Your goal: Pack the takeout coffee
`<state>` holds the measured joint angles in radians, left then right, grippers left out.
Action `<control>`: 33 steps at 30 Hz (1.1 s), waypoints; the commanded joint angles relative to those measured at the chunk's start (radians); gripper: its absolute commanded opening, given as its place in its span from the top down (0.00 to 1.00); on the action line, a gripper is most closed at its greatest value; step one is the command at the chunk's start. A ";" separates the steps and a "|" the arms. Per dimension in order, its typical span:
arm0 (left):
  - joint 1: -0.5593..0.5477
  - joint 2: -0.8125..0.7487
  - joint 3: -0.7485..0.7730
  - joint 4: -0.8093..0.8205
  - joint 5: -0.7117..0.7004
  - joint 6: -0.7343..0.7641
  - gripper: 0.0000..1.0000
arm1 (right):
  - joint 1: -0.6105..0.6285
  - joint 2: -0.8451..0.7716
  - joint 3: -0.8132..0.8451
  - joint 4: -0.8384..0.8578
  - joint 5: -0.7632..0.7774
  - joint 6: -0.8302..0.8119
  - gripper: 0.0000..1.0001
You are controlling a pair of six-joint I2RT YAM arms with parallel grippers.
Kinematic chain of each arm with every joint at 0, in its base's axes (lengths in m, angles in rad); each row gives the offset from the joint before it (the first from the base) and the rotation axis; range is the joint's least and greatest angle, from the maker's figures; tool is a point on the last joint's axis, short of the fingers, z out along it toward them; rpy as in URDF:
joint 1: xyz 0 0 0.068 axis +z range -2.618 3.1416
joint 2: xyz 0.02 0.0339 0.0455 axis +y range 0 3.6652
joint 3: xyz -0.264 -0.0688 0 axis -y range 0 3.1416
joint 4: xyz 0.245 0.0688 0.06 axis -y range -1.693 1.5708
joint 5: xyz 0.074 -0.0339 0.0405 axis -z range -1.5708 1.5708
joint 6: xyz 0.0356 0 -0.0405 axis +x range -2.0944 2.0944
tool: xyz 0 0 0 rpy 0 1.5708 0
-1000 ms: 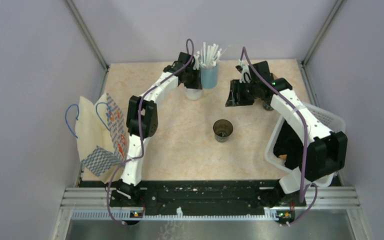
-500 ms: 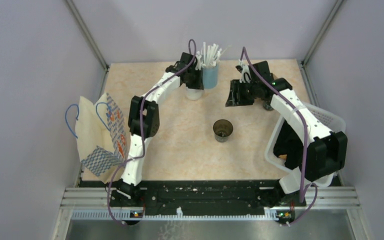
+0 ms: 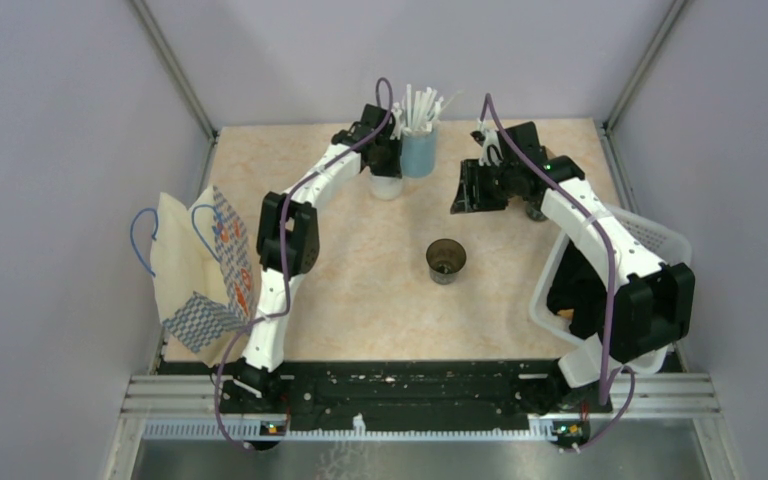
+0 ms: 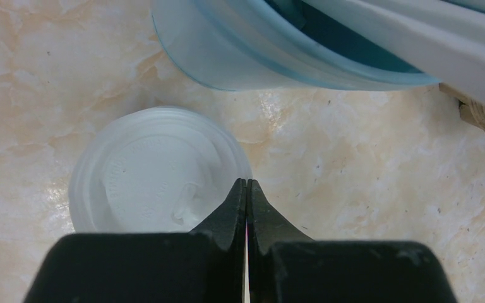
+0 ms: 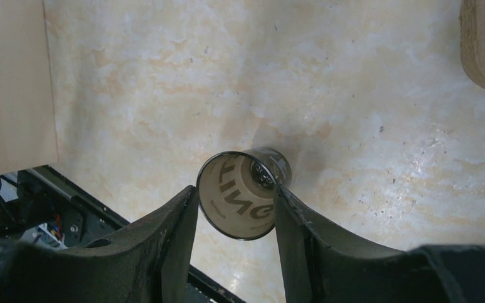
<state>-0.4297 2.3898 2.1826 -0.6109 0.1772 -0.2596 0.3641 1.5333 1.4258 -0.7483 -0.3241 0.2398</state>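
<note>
The left fingers (image 4: 232, 209) are pressed together, tips at the rim of the white lid (image 4: 155, 170). It lies flat near the far edge of the desk (image 3: 360, 290), just beside the light-blue straw cup (image 4: 259, 57). Whether the rim is pinched cannot be told. Probable aim: fetching the lid for capping. The right fingers (image 5: 177, 233) stand apart, empty, above the far right. The takeout cup (image 3: 446, 260) stands upright mid-desk, uncovered: dark, tapered, pale lettered inner wall.

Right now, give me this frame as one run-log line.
left gripper: shut, tips at rim of white lid, grip unclear | right gripper: open, empty | coffee cup: upright, unlidded, mid-table
</note>
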 commanded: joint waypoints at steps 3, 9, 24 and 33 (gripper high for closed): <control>-0.002 -0.050 0.051 -0.041 -0.018 -0.024 1.00 | -0.005 0.007 0.016 0.017 -0.021 0.002 0.52; 0.008 -0.145 0.021 -0.064 0.012 -0.067 1.00 | -0.005 0.003 0.021 0.021 -0.028 0.003 0.52; 0.112 -0.483 -0.242 0.083 0.334 -0.320 1.00 | -0.005 0.000 0.108 0.031 -0.109 0.044 0.36; 0.195 -0.915 -0.961 0.994 0.739 -1.061 1.00 | 0.030 -0.163 -0.133 0.646 -0.441 0.550 0.01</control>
<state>-0.2230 1.5852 1.3911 -0.1539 0.7071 -0.9016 0.3714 1.4742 1.3727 -0.4835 -0.6098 0.5018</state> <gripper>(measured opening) 0.006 0.985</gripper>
